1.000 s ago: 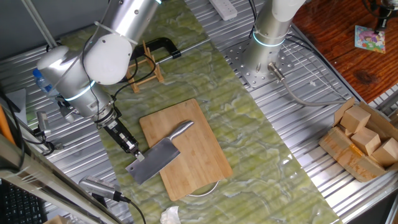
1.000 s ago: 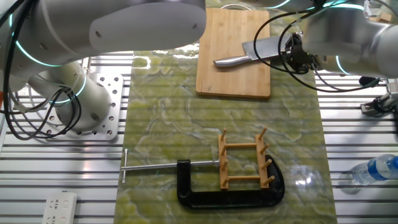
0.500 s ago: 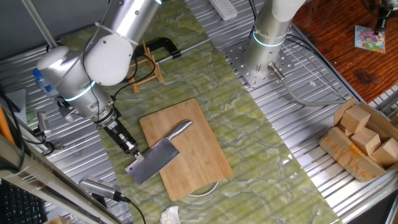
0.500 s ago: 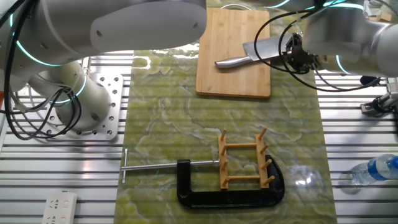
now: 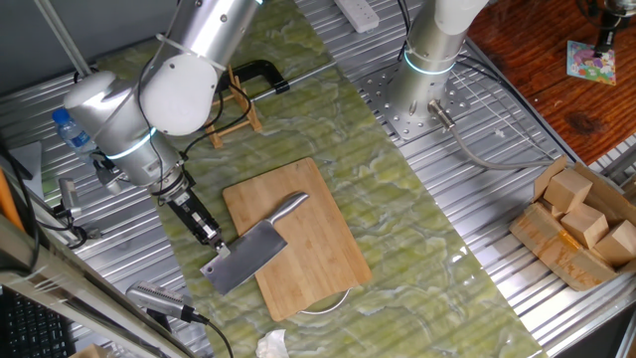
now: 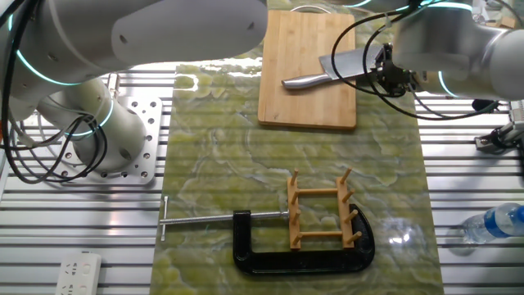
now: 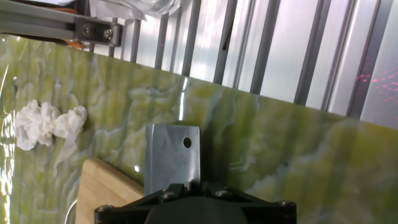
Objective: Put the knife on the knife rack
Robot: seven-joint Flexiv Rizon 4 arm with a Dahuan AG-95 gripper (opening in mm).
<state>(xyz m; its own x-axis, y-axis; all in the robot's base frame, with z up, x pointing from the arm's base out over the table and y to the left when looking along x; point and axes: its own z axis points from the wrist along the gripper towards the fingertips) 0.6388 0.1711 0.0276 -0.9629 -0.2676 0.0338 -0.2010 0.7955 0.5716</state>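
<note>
Green marbled mat with gripper (image 5: 219,243) clamped on the knife (image 5: 250,251) blade at the cutting board (image 5: 308,239) edge: grasp step, next needing a lift toward the knife rack (image 6: 322,215) at the mat's opposite end.

Knife (image 5: 247,258): all metal; blade brushed grey steel, matt with a soft sheen; handle smooth, polished silver.
Cutting board (image 5: 308,224): light bamboo-look wood, fine straight grain, satin finish.
Knife rack (image 6: 322,211): pale unfinished-looking wood, thin smooth pegs and slats.
Clamp (image 6: 278,248): black painted metal frame, slightly glossy; bare bright steel screw rod.
Mat (image 5: 417,199): green-yellow marbled sheet, smooth, glossy, throws reflections.
Desk (image 5: 497,129): ribbed aluminium profile, bright silver, semi-gloss.
Gripper (image 5: 211,237): black matt jaws.
Arm shell (image 5: 179,94): smooth silver-grey casing, satin gloss.
Tissue (image 7: 46,123): crumpled white paper, matt.
Blocks (image 5: 581,214): raw light wood, matt.
Bottle (image 6: 495,223): clear glossy plastic.
</note>
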